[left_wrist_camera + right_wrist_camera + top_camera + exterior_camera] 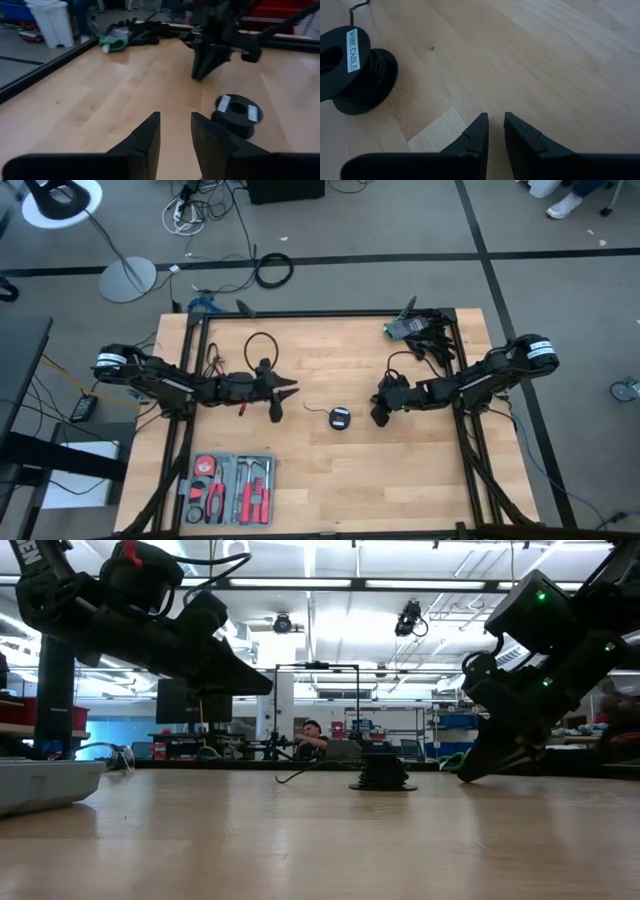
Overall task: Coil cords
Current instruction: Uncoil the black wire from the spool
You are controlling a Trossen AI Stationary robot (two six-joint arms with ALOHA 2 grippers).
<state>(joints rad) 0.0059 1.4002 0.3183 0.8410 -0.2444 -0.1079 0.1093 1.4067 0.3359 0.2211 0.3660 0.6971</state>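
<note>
Near the desk's middle sits the wire spool (340, 418), between both tools, left (288, 391) and right (380, 412), each slightly parted, empty. A clumsy nudge might slide it, loosening the wire.

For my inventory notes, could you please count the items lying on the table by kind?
Wire spool: 1
Loose black wire loop: 1
Tool kit tray: 1
Green and black bundle in the far corner: 1
Total: 4
</note>
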